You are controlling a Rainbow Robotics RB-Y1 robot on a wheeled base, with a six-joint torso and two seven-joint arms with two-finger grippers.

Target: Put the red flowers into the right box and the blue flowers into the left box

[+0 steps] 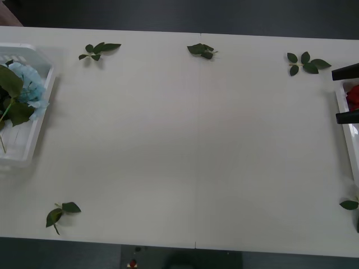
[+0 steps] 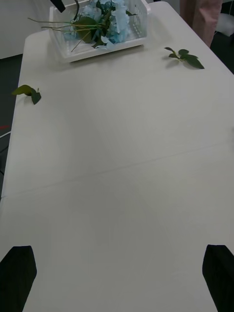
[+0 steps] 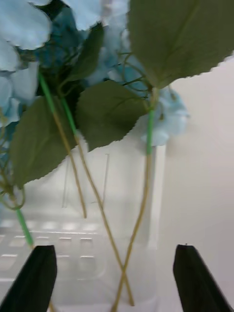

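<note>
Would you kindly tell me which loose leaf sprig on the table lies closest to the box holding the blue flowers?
The sprig at the far left, just beyond the left box holding the blue flowers; the others lie farther off.

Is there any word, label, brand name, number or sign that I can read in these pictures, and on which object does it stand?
There is no readable text.
The left box, which holds the blue flowers, bears no label or print.
The right box, with the red flowers in it, shows no print either.
The table and the loose leaf sprigs carry no marks.
</note>
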